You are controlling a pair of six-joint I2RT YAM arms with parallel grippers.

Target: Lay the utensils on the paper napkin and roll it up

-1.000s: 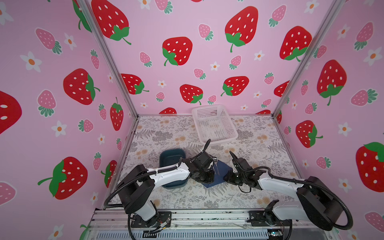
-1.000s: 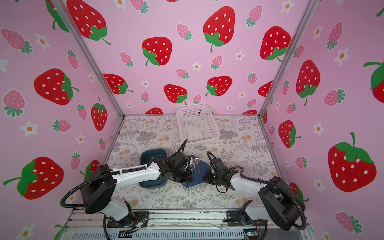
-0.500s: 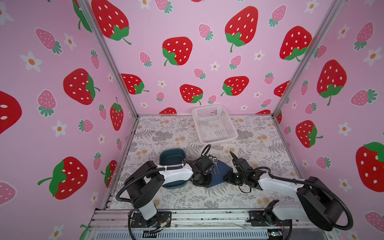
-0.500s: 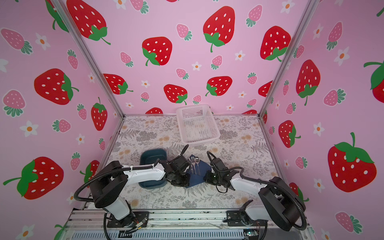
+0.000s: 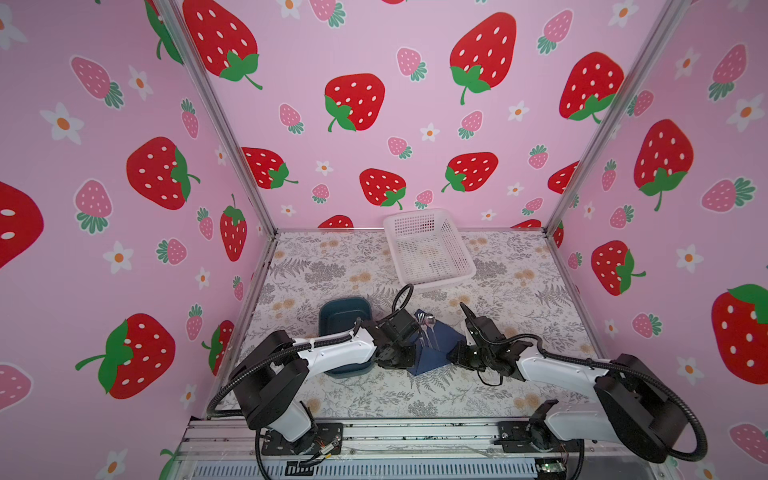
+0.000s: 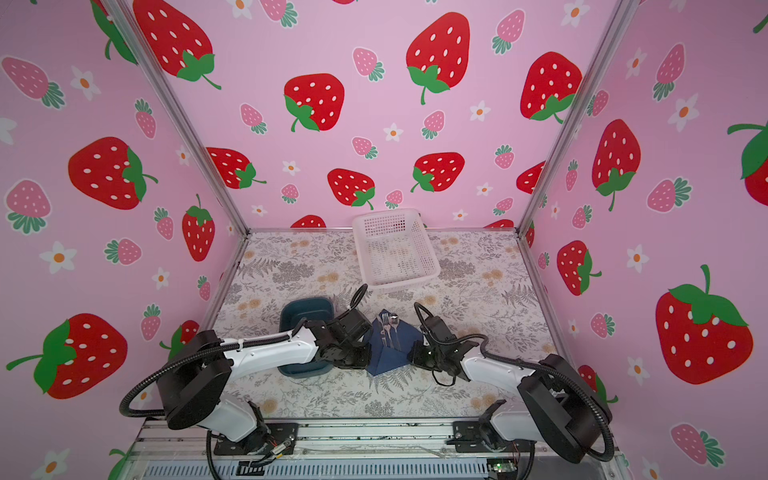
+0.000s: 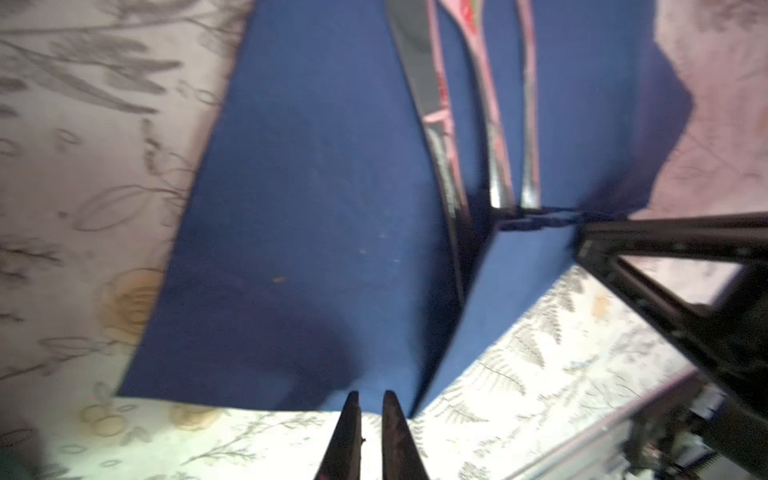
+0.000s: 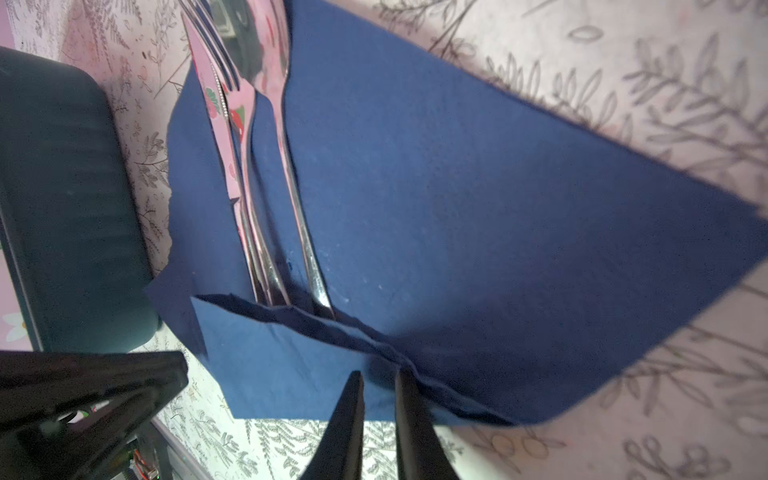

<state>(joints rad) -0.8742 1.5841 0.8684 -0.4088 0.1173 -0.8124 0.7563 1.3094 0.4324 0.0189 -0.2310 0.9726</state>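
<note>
Found white basket (image 5: pixel 428 253) mid-frame in both top views, teal tray (image 5: pixel 345 309) lower left of it. Saw paper napkin (image 5: pixel 446 340) at lower centre, near corner folded over the utensils (image 8: pixel 249 216) lying on it. Noted right gripper (image 8: pixel 379 374) pinching that fold; left gripper (image 7: pixel 370 395) narrow at napkin's edge, grip unclear.

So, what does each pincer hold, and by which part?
Right pincer pinches the paper napkin at its folded-up flap. Left pincer is nearly shut at the napkin's edge; grip unclear.
</note>
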